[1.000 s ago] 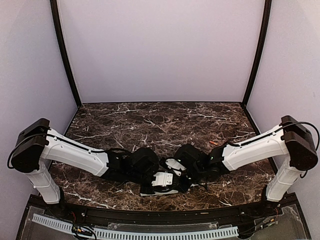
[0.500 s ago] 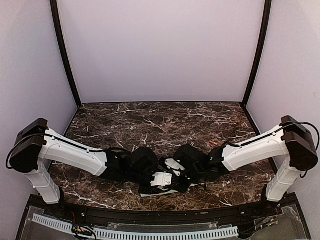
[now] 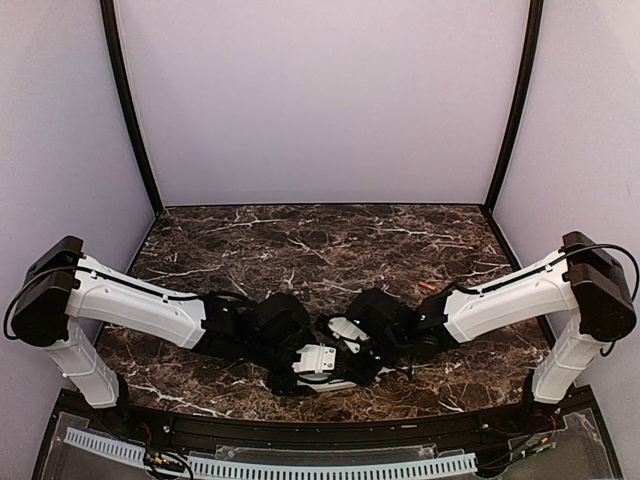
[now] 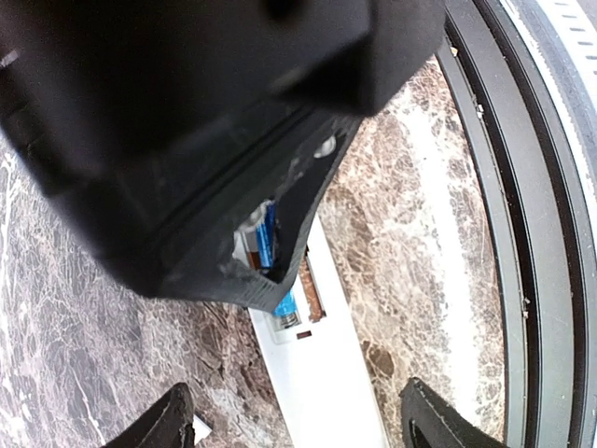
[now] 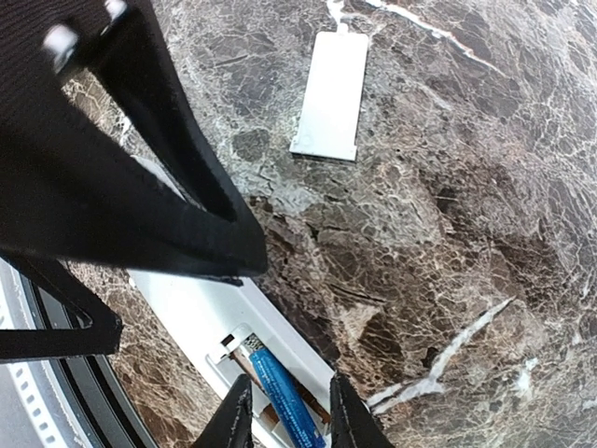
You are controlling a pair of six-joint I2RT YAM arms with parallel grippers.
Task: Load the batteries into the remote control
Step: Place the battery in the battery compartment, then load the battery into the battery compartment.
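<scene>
One battery in, one left | blue battery (image 5: 284,401) lying in open bay (image 5: 244,359) of remote (image 5: 191,317) at near edge of surface (image 3: 300,240) | orange battery (image 3: 428,287) loose, well apart | left tool (image 4: 308,422) wide open | right tool (image 5: 291,417) straddling blue, grip unclear | cover (image 5: 331,93) off

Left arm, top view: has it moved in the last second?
Yes. The left arm has swung left, its black outer joint now nearer the left wall.

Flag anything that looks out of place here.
The remote control lies with its compartment open, only the blue battery inside. Its white cover lies apart on the marble, and the orange-red battery sits loose beside the right arm.
</scene>
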